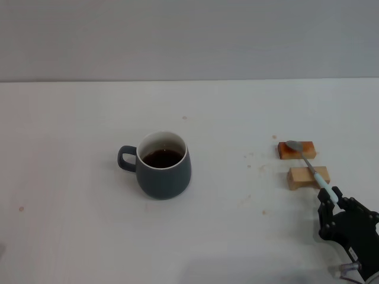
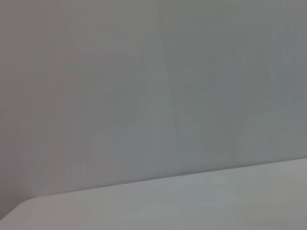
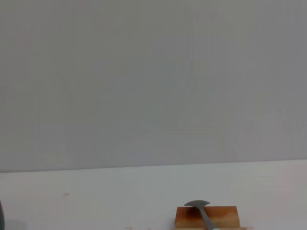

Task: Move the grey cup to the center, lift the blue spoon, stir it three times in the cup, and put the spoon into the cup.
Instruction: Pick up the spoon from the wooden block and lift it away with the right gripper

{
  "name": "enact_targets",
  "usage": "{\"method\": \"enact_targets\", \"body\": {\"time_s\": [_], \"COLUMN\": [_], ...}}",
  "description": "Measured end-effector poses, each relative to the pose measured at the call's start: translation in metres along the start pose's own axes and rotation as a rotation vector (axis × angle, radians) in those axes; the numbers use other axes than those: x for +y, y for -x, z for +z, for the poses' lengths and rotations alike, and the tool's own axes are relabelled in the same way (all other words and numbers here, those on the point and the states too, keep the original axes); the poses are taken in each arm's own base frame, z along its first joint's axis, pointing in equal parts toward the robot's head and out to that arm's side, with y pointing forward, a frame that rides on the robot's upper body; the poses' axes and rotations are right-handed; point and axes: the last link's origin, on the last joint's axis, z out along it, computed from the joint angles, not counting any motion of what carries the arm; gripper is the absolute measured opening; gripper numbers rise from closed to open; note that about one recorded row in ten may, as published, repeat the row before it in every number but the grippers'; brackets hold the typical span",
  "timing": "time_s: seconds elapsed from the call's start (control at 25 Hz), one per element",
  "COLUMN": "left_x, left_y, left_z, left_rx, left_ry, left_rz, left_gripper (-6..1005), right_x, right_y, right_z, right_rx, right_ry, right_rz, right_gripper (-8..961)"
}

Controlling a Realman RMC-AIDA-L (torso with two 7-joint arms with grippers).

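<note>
The white table [image 1: 71,236] carried little — the grey cup [image 1: 163,171] stood near its middle, dark liquid inside, handle toward the robot's left. Well apart, on the right, lay two small wooden blocks [image 1: 296,149] — one reddish, one paler [image 1: 308,177] — just beside each other, with the blue spoon [image 1: 309,164] resting across both. Faint specks dotted the surface.

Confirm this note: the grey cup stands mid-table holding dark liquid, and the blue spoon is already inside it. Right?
Not quite. The blue spoon is not in the grey cup; it lies across two wooden blocks to the robot's right, the right gripper at its handle end. The head view shows this. The rest holds.
</note>
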Motion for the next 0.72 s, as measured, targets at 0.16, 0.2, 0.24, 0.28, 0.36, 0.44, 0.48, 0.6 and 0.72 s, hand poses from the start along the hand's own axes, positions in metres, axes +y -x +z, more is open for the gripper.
{"method": "enact_targets", "body": {"time_s": [0.16,0.2,0.24,0.28,0.36,0.44,0.48,0.6,0.72], "left_x": [0.000,0.000,0.000,0.000,0.000,0.000,0.000,0.001,0.001], "left_y": [0.000,0.000,0.000,0.000,-0.001,-0.001,-0.001,-0.001,0.000], "left_z": [0.000,0.000,0.000,0.000,0.000,0.000,0.000,0.000,0.001], "left_rx": [0.001,0.002,0.002,0.003,0.004,0.004,0.005,0.004,0.000], "left_ry": [0.000,0.000,0.000,0.000,0.000,0.000,0.000,0.000,0.002], "left_rz": [0.000,0.000,0.000,0.000,0.000,0.000,-0.001,-0.002,-0.001], "left_gripper": [-2,-2,-2,-2,-2,-2,-2,-2,-2], "right_x": [0.001,0.002,0.002,0.004,0.010,0.015,0.016,0.025,0.029], "right_y": [0.001,0.004,0.004,0.006,0.012,0.020,0.024,0.043,0.055], "right_z": [-0.001,-0.003,-0.003,-0.004,-0.007,-0.006,-0.004,0.007,0.016], "right_rx": [-0.007,-0.028,-0.028,-0.044,-0.085,-0.106,-0.112,-0.130,-0.121], "right_ry": [0.008,0.020,0.020,0.026,0.046,0.071,0.085,0.141,0.164], "right_rz": [-0.007,-0.010,-0.010,-0.006,0.015,0.045,0.054,0.044,0.032], "right_gripper": [174,159,159,159,159,159,159,159,159]}}
